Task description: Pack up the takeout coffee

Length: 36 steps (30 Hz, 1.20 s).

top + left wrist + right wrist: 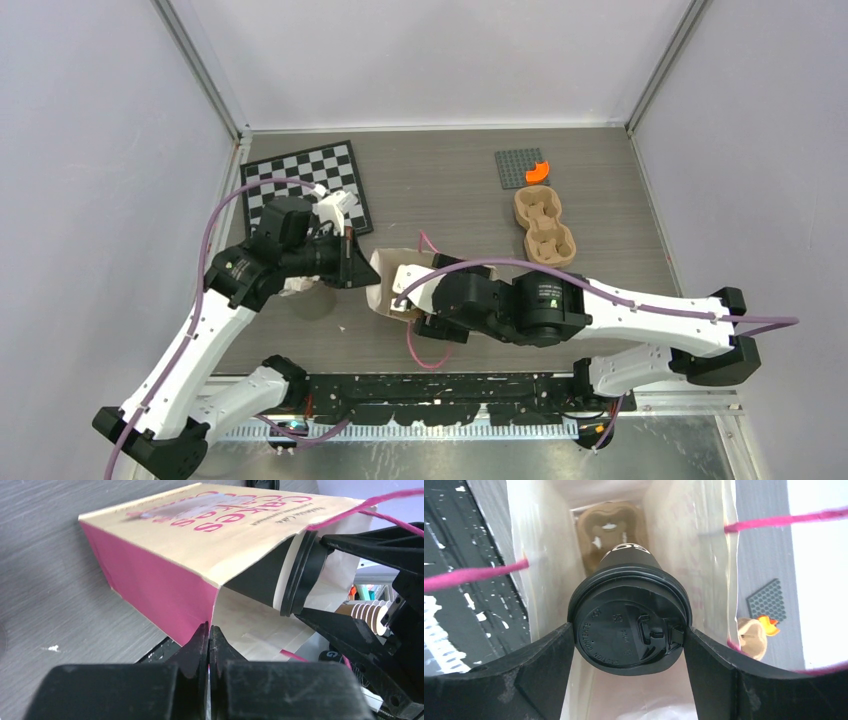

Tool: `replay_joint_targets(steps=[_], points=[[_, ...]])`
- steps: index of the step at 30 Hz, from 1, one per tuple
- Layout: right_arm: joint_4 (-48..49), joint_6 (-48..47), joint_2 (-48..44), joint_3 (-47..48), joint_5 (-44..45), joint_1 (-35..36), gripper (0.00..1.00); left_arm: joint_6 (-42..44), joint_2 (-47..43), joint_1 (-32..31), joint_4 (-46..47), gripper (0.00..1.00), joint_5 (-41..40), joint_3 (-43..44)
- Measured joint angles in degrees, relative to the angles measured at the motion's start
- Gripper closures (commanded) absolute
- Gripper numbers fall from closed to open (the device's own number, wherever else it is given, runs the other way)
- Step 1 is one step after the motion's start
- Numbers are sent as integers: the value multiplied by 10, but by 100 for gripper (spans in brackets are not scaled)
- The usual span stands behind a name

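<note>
A cream-and-pink paper bag [384,286] stands upright at the top view's centre, its mouth edge pinched by the closed left gripper [209,630], while the right gripper [629,640] clamps a black-lidded coffee cup [260,577] partway inside that mouth.

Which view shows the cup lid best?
Right wrist: the lid faces the camera between the fingers. Left wrist shows the lid edge-on at the bag mouth. Top external: hidden under the right arm.
</note>
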Motion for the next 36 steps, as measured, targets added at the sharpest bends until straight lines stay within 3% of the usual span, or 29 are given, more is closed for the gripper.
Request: replay_joint_targets(steps=[14,26,36], points=[[16,-48,-6,-2,44,-30,20,56,-5,0,125,100,37,-32],[34,-110,-7,-2,46,-124,20,97,5,0,214,100,60,-71],[42,-116,-7,-4,0,-125,21,103,27,0,233,85,60,-76]])
